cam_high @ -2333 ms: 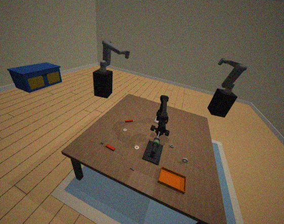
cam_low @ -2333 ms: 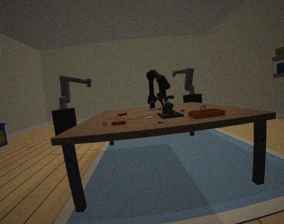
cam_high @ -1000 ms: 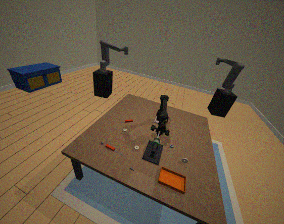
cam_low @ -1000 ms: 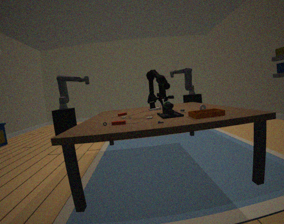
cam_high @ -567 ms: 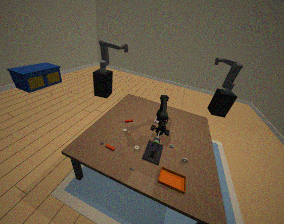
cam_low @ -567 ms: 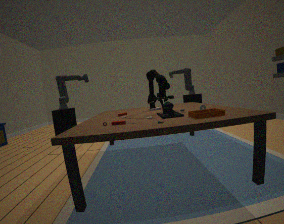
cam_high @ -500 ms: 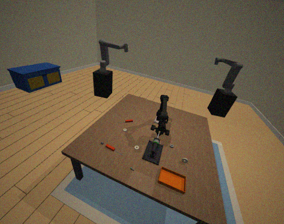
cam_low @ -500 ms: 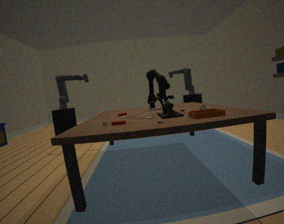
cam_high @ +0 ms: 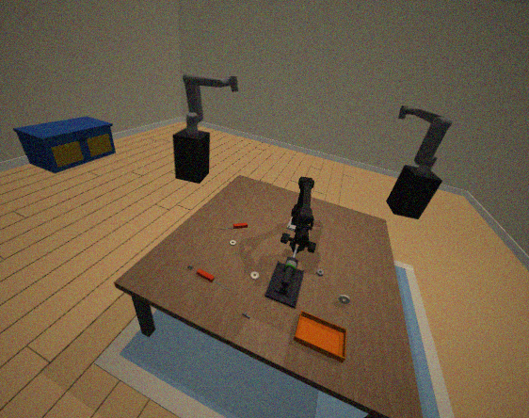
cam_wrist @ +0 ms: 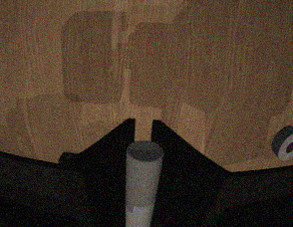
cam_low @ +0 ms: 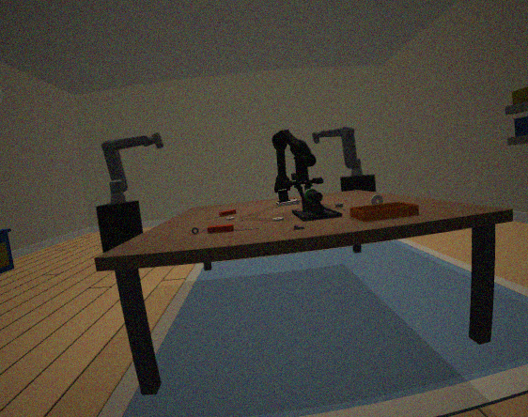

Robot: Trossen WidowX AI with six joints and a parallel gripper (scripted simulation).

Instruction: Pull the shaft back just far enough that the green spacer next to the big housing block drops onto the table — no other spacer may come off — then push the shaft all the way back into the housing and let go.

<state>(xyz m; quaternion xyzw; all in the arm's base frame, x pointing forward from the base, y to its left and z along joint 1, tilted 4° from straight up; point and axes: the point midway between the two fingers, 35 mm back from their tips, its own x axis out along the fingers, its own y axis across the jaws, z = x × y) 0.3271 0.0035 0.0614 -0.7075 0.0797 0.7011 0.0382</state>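
Gripper (cam_high: 296,249) (cam_low: 302,186) (cam_wrist: 143,125) clamped on the shaft (cam_high: 295,253) (cam_wrist: 144,178), fingers nearly together with the rod between them; in the wrist view its round grey end faces the camera. Shaft reaches from the gripper toward the housing (cam_high: 288,275) (cam_low: 315,199), which stands on a dark plate (cam_high: 273,292) (cam_low: 335,214), right of the table's middle. Green spacer (cam_high: 289,265) (cam_low: 310,200) up at the housing's far side, above the table (cam_high: 174,254) (cam_low: 263,243); light is poor and the grain heavy, so it looks to be on the shaft, but its exact seat can't be read. Arm (cam_high: 304,202) (cam_low: 296,146) leans in from the far side, a pale piece (cam_high: 291,225) (cam_low: 288,202) on the table near its foot. Orange tray (cam_high: 321,336) (cam_low: 385,212) near and right of the plate. Right of the plate, a small grey nut (cam_high: 320,272) (cam_low: 339,205); farther right and nearer, a grey ring (cam_high: 340,298). Left of the plate, a pale washer (cam_high: 251,276); another (cam_high: 230,243) farther left and far. Two red-handled drivers on the left: one far (cam_high: 240,226) (cam_low: 227,212), one nearer (cam_high: 205,275) (cam_low: 220,229). Small dark bolt (cam_high: 246,315) (cam_low: 299,227) lying near and left of the plate.
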